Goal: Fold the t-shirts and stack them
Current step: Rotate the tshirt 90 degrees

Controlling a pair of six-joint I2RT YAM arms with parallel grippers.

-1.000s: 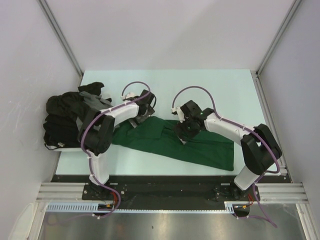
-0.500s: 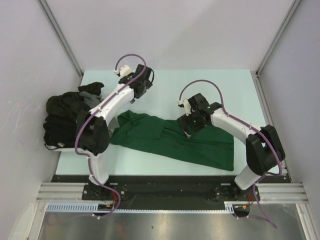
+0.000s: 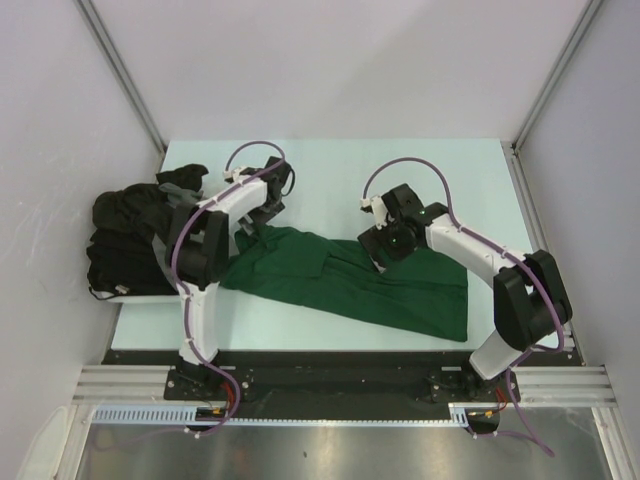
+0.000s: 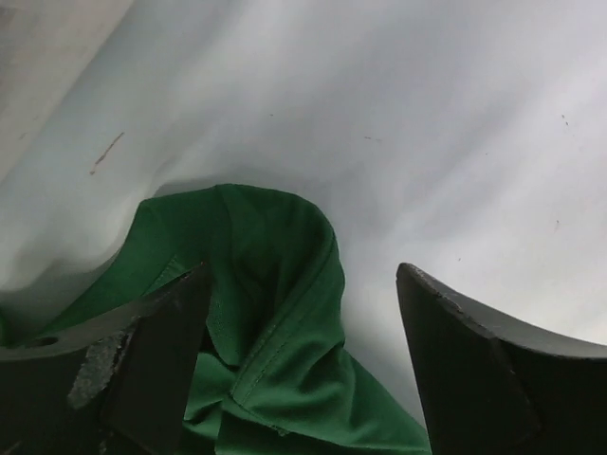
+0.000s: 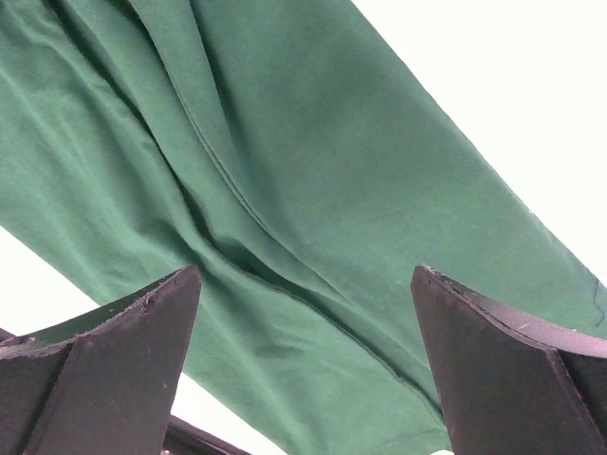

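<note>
The dark green t-shirt point(image 3: 385, 290) lies crumpled in a long band across the near half of the table. My left gripper point(image 3: 252, 222) is open just above its far left end. In the left wrist view a folded green edge point(image 4: 275, 313) sits between the open fingers of that gripper point(image 4: 303, 275). My right gripper point(image 3: 377, 256) is open over the shirt's middle. In the right wrist view the green cloth point(image 5: 313, 190) with its creases fills the space under that gripper point(image 5: 305, 275), and nothing is held. The black and dark grey t-shirts point(image 3: 130, 235) lie piled at the left edge.
The pale table point(image 3: 400, 170) shows bare surface behind the green shirt. White walls close in the left, right and back. A black rail point(image 3: 330, 365) runs along the near edge by the arm bases.
My left gripper lifted off the shirt's left end, swung to the far side, then came back down over that end. My right gripper shifted slightly right. The shirt's left end still lies folded.
</note>
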